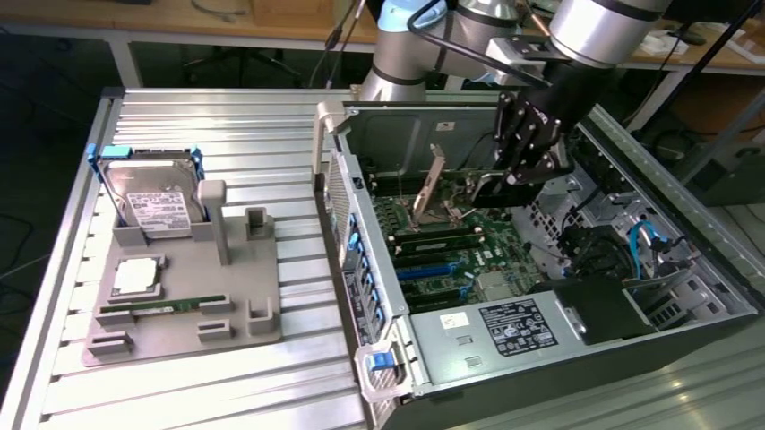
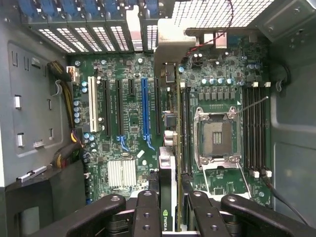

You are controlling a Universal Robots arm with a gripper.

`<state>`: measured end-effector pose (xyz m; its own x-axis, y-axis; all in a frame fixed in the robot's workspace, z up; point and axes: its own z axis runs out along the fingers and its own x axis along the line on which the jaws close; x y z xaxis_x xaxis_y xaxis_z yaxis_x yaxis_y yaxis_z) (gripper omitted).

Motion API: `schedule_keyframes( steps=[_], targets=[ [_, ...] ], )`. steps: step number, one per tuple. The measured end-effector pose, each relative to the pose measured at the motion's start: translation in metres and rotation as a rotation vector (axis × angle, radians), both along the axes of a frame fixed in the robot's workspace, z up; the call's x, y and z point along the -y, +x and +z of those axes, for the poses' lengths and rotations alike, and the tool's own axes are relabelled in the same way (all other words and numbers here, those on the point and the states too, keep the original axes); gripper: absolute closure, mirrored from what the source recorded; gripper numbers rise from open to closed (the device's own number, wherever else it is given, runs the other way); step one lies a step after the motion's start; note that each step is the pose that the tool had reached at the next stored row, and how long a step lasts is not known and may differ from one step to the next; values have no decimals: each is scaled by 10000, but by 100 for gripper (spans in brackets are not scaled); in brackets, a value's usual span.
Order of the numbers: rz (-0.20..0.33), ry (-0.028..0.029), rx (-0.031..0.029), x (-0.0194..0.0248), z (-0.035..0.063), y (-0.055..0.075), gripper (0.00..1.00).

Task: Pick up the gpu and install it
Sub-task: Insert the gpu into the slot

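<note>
The pincer (image 1: 496, 190) (image 2: 168, 196) is down inside the open computer case (image 1: 407, 134), clenched on the gpu (image 2: 167, 165). The card stands on edge between the two inner fingers (image 2: 146, 212) and runs straight ahead of them toward the case's rear wall, with its silver bracket (image 2: 165, 54) at the far end, just beside the row of blue slot clips (image 2: 74, 7). Below the pincer lies the motherboard (image 2: 128, 128); whether the card's lower edge touches it cannot be told. On one side a black slot sits just beside the card, then come the blue slot (image 2: 144, 106), more black slots and the white slot (image 2: 92, 111), with bare board between them. On the other side the CPU socket (image 2: 217, 136) is near and the memory slots (image 2: 254, 128) lie beyond it. The case walls stand well apart from the fingers on both sides, leaving open room around the card. Outside the case, well off toward the exterior view's left of the pincer, a grey tray (image 1: 179, 345) holds the hard drive (image 1: 156, 202) and the memory stick (image 1: 161, 307)
</note>
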<state>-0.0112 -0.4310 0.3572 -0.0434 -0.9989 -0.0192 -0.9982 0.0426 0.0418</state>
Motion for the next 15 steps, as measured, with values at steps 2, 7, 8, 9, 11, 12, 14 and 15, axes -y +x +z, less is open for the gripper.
schedule_keyframes(
  steps=[2, 7, 8, 9, 11, 12, 14, 15],
  targets=[
    [0, 0, 0, 2, -19, -7, 73],
    [1, 0, 0, 12, -74, -21, 73],
    [1, -1, 0, 15, -83, -23, 73],
    [1, -1, 0, 19, -93, -25, 73],
    [1, 0, 0, 27, -117, -29, 73],
    [0, 0, 0, 33, -131, -32, 73],
    [-1, -2, -1, 44, -151, -35, 73],
    [-1, -1, 0, 49, -161, -36, 73]
  ],
)
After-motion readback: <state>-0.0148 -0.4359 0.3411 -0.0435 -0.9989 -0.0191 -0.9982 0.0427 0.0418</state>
